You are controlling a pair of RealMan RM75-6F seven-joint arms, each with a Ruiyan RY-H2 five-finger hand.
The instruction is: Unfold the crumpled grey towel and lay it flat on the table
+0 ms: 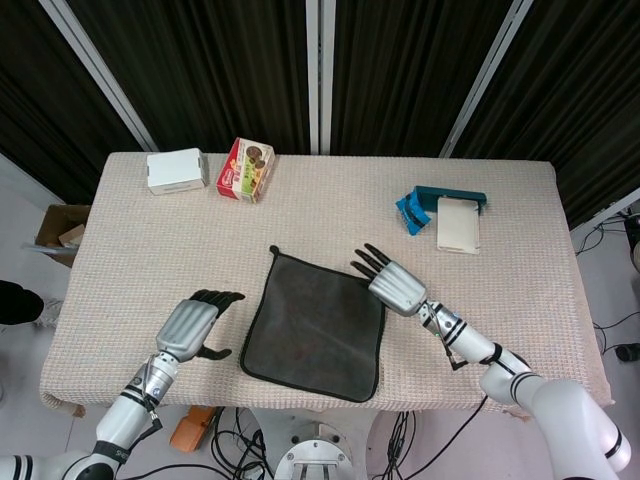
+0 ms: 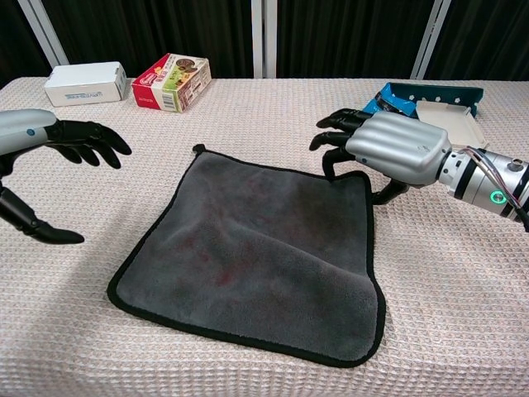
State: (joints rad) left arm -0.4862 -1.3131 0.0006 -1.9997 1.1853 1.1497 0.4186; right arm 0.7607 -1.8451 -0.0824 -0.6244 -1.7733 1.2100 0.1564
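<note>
Okay, towel (image 2: 248, 256) lies flat; my right hand (image 2: 384, 149) hovers at its far corner (fingers spread, empty), left hand (image 2: 50, 141) open beside.

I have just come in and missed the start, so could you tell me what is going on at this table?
A two-armed robot is spreading a grey towel on the table. The towel already lies open and nearly flat. The right hand reaches over its far right corner with fingers spread, fingertips at the black edge; whether they touch is unclear. The left hand hovers open beside the towel, holding nothing.
</note>
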